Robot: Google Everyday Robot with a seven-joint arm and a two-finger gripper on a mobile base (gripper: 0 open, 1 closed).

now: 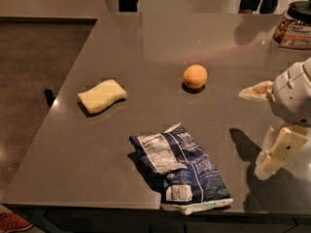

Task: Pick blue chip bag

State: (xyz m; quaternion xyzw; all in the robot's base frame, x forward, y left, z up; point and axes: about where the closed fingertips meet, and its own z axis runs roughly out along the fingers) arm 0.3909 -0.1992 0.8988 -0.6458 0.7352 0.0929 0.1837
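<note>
The blue chip bag [182, 166] lies flat and crumpled near the table's front edge, with its white nutrition panel facing up and a white barcode patch and white sealed edge at its near end. My gripper [253, 130] hangs above the table at the right, to the right of the bag and apart from it. Its two cream fingers [281, 148] are spread apart with nothing between them. Its shadow falls on the table just right of the bag.
A pale yellow sponge [101, 95] lies at the left. An orange [195, 76] sits in the middle. A jar [294, 29] stands at the far right back. The grey table [97, 149] ends at the left and front. People's legs stand beyond the far edge.
</note>
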